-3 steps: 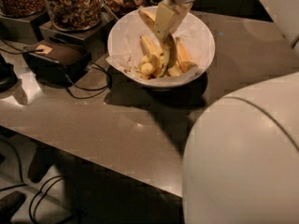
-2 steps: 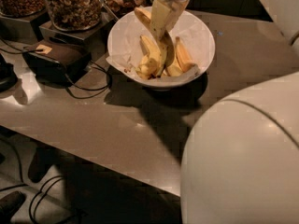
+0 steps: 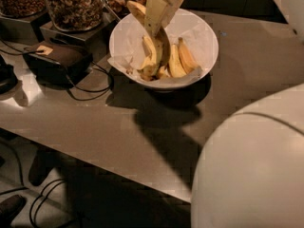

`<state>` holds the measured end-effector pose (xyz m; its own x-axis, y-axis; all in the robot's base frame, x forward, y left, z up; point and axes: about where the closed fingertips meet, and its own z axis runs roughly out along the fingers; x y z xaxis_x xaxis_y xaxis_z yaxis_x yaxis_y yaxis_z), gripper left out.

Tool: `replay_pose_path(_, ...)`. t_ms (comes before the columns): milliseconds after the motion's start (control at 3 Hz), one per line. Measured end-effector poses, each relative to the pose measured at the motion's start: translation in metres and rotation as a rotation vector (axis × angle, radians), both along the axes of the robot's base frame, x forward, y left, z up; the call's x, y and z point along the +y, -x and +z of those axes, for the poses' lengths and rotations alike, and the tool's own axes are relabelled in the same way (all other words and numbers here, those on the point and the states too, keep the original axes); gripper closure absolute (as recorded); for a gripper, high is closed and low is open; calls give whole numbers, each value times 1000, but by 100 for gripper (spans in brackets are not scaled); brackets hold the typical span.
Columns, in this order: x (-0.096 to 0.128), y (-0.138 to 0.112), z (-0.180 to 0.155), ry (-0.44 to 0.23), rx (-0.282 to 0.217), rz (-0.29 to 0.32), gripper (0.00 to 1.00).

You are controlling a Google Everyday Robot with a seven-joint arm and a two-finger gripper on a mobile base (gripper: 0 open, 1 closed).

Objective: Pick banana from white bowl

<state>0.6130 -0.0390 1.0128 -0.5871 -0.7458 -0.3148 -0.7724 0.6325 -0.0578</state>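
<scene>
Gripper (image 3: pixel 156 23) over bowl (image 3: pixel 124 41), clamped on banana (image 3: pixel 160 49), which stands tilted, lower end among other fruit (image 3: pixel 183 58). Lift step, I'd say; next calls for a straight rise clear of the rim.

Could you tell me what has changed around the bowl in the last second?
The hand has shifted slightly left and up over the wide white paper-lined bowl, and the upper end of the long freckled yellow banana went with it. The other bananas, glass nut jars and dark box stayed put.
</scene>
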Motion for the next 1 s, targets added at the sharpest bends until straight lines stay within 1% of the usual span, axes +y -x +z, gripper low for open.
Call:
replay_pose_path(333,5,9,4,18,-9,22,100)
replay_pose_path(667,-8,42,1,46,19,16,100)
replay_pose_path(1000,-3,36,4,34,-8,25,100)
